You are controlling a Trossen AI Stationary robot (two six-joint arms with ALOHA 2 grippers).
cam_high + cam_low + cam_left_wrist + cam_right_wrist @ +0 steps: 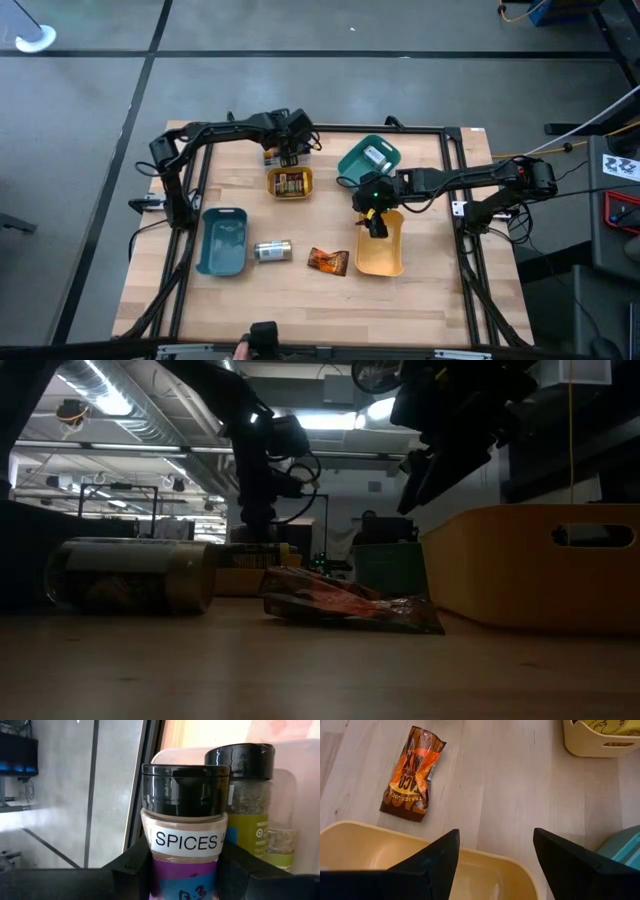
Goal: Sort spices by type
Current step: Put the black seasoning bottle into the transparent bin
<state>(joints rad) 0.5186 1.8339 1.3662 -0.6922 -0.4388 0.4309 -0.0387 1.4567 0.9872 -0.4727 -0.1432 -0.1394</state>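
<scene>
Two grippers: your left gripper, near the far edge, clamps a dark-capped purple-labelled spice jar; your right gripper hangs spread wide over the yellow-orange plastic tray, orange-brown packet nearby.

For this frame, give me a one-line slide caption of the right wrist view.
Right gripper, fingers open and empty, over the yellow tray; orange-brown packet on the table beyond.
</scene>
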